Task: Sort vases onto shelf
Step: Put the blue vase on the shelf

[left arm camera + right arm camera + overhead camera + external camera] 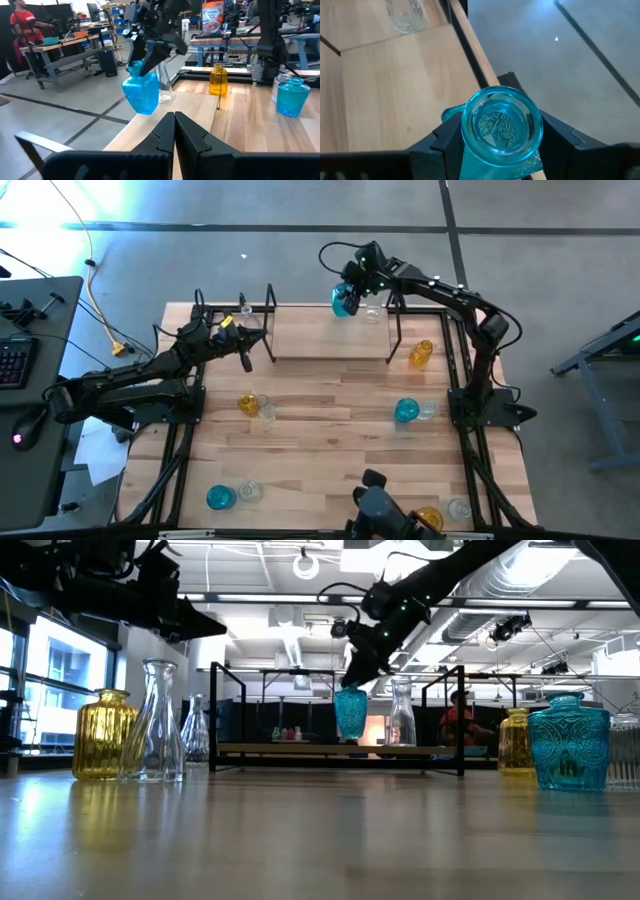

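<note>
A teal-blue vase [344, 302] hangs over the far edge of the shelf [330, 338], with my right gripper [352, 288] shut on it. The low view shows this vase [350, 712] just above the board, beside a clear vase [401, 715] that stands upright on its base on the shelf. My left gripper [247, 360] waits shut and level over the shelf's left end, touching nothing. Its wrist view shows the held vase [141, 90] tilted. My right gripper pinches the teal vase's neck [465, 156] just under the rim, one finger [440, 142] on either side. The fingers slant down onto it from the table's far right. The vase hangs below them, tilted and clear of the shelf board.
Other vases stand on the table: an amber one [421, 354] right of the shelf, an amber and clear pair [255, 406], a teal and clear pair [414, 411], and more along the near edge [230, 496]. The shelf's black loop ends [270, 320] stand upright. A clear vase [243, 308] is at far left.
</note>
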Controlling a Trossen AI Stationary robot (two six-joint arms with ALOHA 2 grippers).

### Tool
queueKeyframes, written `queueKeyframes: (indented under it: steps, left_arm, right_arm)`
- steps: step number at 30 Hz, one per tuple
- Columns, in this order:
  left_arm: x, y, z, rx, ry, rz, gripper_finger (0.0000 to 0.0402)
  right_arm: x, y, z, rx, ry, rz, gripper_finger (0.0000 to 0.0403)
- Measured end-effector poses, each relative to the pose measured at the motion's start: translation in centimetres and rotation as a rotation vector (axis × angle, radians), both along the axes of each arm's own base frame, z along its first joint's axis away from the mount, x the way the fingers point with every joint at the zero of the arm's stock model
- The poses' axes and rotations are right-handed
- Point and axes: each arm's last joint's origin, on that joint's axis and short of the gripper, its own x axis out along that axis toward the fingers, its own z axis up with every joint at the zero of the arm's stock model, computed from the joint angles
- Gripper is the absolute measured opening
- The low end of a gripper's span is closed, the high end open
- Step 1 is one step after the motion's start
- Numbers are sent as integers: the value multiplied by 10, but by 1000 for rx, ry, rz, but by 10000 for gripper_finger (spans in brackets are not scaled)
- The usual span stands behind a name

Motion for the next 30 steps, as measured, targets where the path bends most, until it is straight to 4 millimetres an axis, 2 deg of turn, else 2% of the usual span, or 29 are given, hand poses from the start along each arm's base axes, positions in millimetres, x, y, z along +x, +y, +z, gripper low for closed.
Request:
queueKeyframes:
  steps: [6,13,22,30]
  left_arm:
    - [0,0,0,-2,-1,-1,0]
    - [0,0,0,-2,-1,-3,0]
    - [0,0,0,-2,-1,-3,0]
    - [0,0,0,-2,-1,-3,0]
  right_arm:
    - [4,-3,-12,13,25,7,174]
    - [3,-3,-14,19,43,3,177]
    - [5,2,-15,-12,102,-30,222]
    - [1,7,-10,-14,131,-30,225]
